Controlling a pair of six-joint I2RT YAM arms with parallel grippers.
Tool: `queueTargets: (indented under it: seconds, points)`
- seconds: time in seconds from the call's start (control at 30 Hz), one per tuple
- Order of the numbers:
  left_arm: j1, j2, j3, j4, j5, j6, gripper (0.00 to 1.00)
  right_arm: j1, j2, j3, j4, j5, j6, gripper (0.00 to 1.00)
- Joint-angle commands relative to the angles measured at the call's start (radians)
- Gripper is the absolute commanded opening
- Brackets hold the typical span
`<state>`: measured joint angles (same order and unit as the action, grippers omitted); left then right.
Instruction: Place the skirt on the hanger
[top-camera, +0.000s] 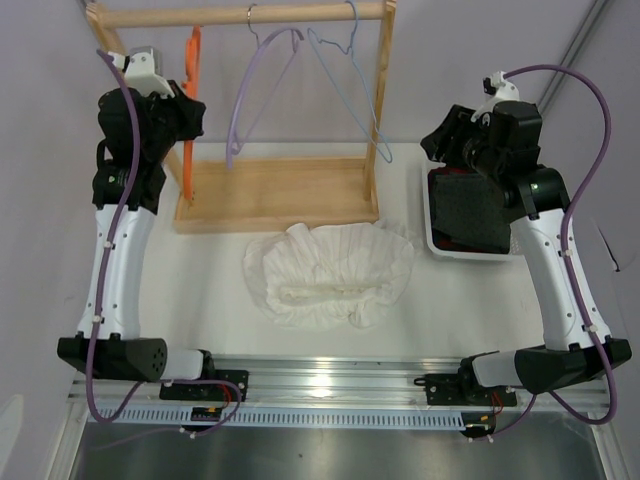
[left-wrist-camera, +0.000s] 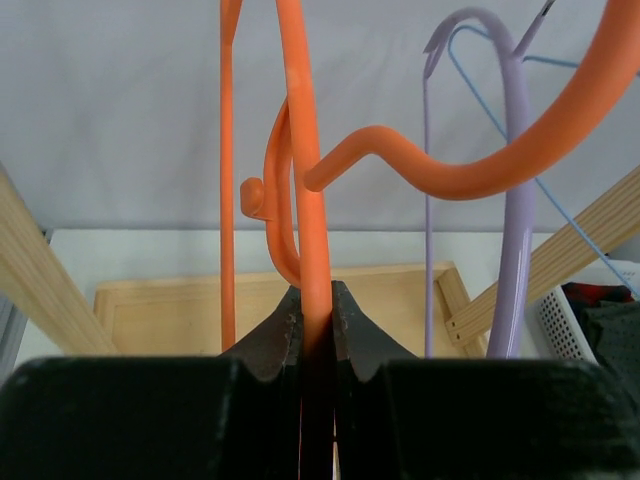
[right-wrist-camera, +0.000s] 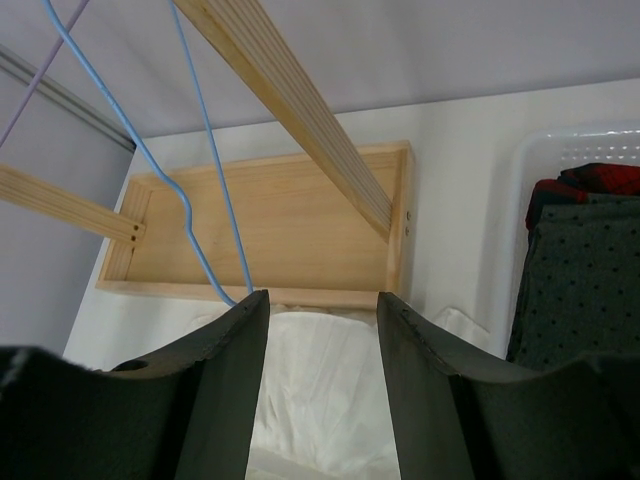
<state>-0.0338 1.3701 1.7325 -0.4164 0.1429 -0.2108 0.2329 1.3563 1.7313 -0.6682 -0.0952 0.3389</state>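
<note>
Top view: the small white ruffled skirt (top-camera: 330, 272) lies on the table (top-camera: 200, 290), six o'clock of the wooden rack (top-camera: 270, 195). A white plastic bin (top-camera: 428, 215) at three holds dark folded cloth (top-camera: 470, 210).

Left wrist: the left tool (left-wrist-camera: 315, 320) clamps the thin orange plastic hanger (left-wrist-camera: 305, 200), which may snag the lilac hanger (left-wrist-camera: 515, 200).

Right wrist: the right tool (right-wrist-camera: 322, 370) gapes, empty.

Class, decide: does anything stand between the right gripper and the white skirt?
Nothing visible does. The skirt lies in plain sight below the right gripper, framed by its open fingers. The blue hanger only hangs close beside one finger.
</note>
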Motion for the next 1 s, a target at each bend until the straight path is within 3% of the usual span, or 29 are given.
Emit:
queueTargets:
  seconds: [0.0, 0.2, 0.43, 0.67, 0.97]
  points:
    - [0.009, -0.09, -0.077, -0.018, -0.072, -0.024, 0.0, -0.004, -0.016, -0.001, 0.032, -0.021, -0.009, 0.53]
    - [0.009, -0.222, -0.325, -0.048, -0.1, -0.059, 0.0, -0.004, -0.014, -0.019, 0.012, -0.029, -0.003, 0.53]
    - [0.009, -0.388, -0.604, -0.111, 0.01, -0.079, 0.0, 0.006, -0.023, -0.102, 0.007, -0.038, 0.012, 0.51]
    - [0.006, -0.519, -0.743, -0.189, 0.141, -0.064, 0.0, 0.072, -0.06, -0.226, 0.012, 0.011, 0.017, 0.51]
    - [-0.012, -0.638, -0.783, -0.352, 0.305, -0.009, 0.0, 0.132, -0.118, -0.37, -0.013, 0.045, 0.028, 0.5]
